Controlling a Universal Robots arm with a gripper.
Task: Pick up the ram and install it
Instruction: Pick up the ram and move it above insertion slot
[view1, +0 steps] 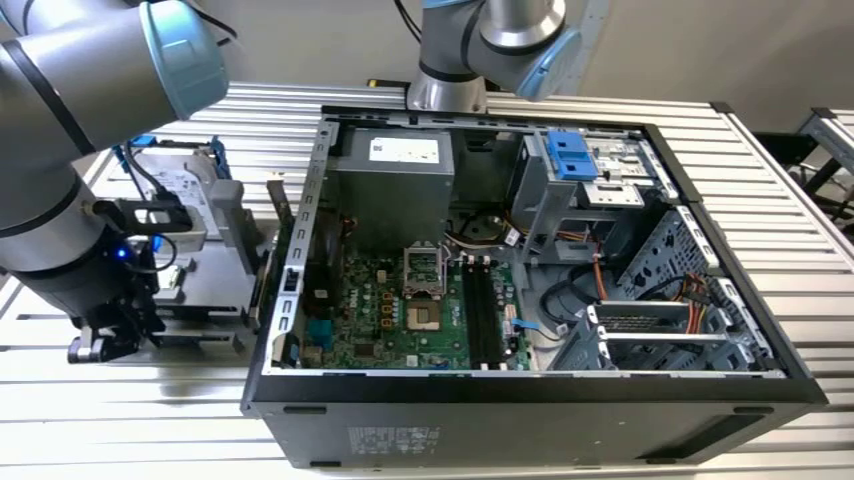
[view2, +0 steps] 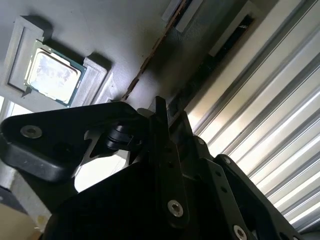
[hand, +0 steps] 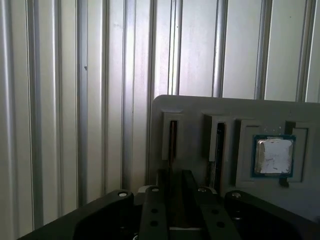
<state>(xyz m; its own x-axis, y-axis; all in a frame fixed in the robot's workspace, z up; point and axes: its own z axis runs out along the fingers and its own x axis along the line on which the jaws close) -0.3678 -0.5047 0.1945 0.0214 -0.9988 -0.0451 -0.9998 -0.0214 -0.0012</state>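
Sitting right in front of the gripper (hand: 176, 175), the ram (hand: 172, 140) stands on edge in its holder (hand: 200, 107) slot, long axis running straight ahead of the tool, and honestly can't tell if it's gripped or not.

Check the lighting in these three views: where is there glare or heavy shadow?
Exterior view: even light, soft sheen on the ribbed metal table, the open black computer case dimmer inside. Second wrist view: strong glare on the table ribs and the square silver processor chip; the black gripper is underlit. First wrist view: dim, flat light, the chip brightest.
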